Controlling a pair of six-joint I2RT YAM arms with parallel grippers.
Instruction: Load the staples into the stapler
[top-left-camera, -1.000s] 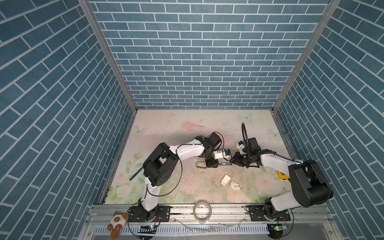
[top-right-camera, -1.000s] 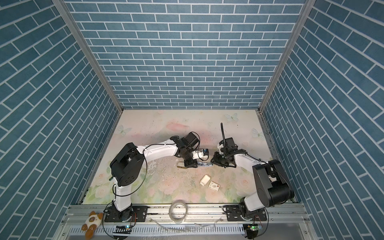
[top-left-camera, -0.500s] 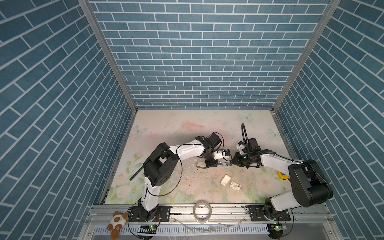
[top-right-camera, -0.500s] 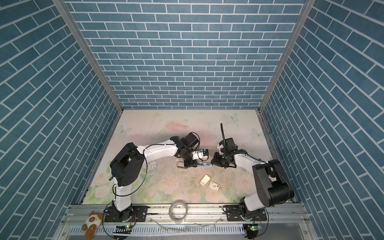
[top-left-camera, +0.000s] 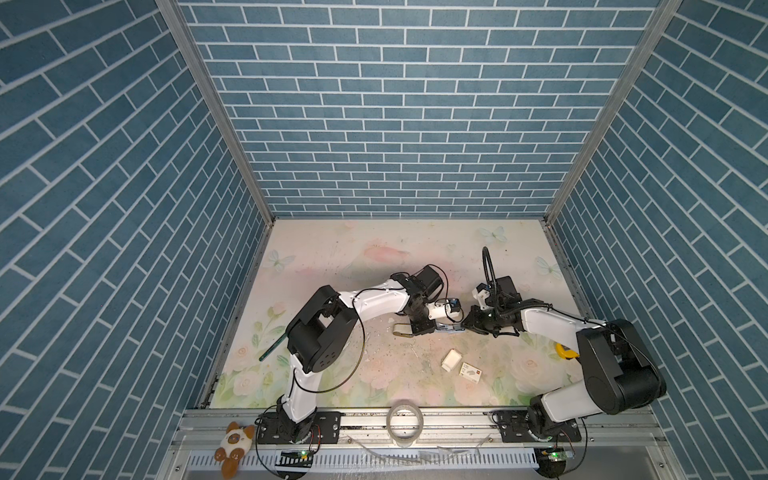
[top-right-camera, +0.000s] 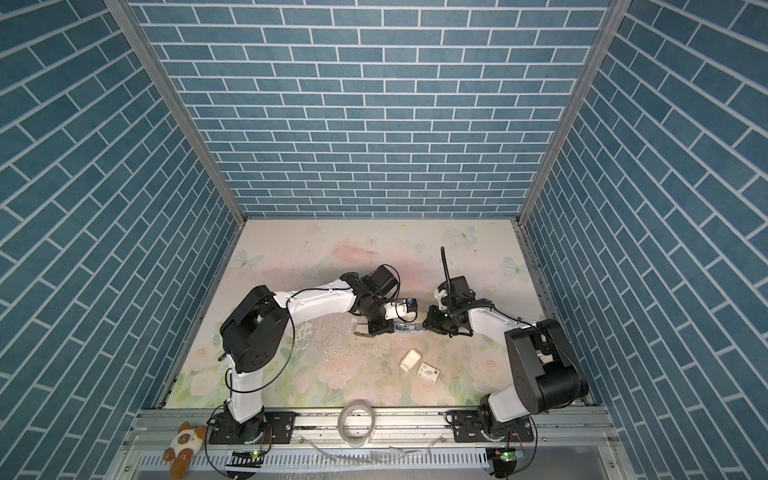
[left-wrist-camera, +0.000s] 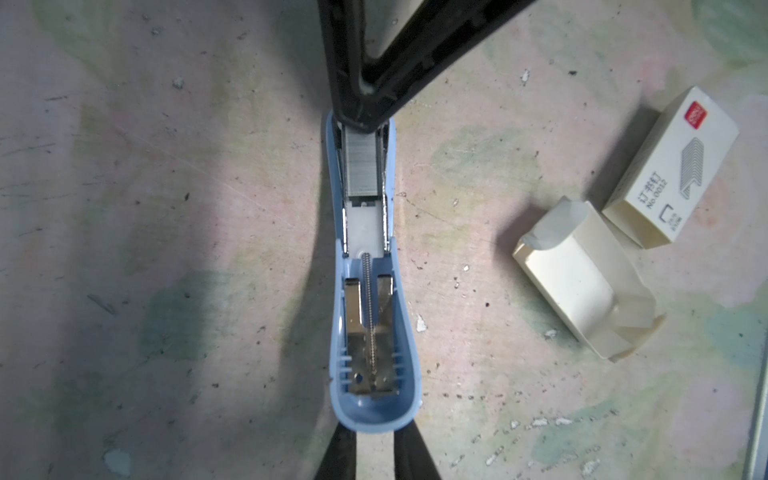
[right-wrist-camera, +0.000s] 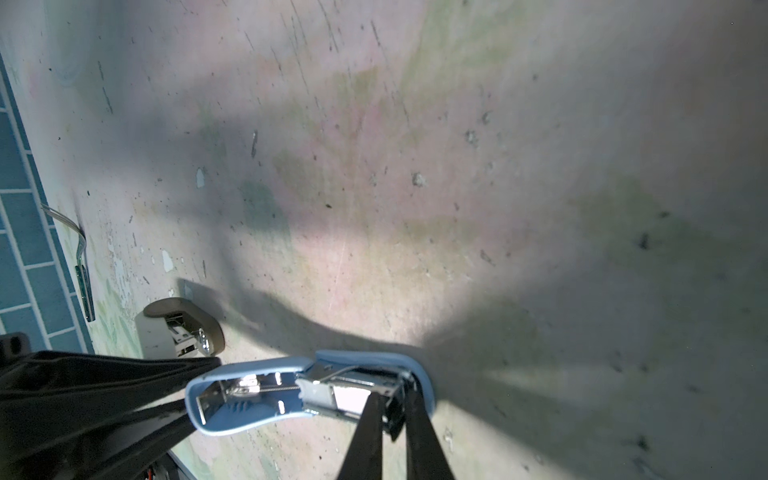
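Left gripper is clamped on the rounded rear of the open light-blue plastic stapler; right gripper pinched together, tips on the silver staple strip lying in its channel; white cardboard staple box and plain white inner tray lie just beside

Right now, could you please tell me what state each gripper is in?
Left gripper: closed on the stapler, at its lid end.
Right gripper: closed, tip at the staples; grip unclear.
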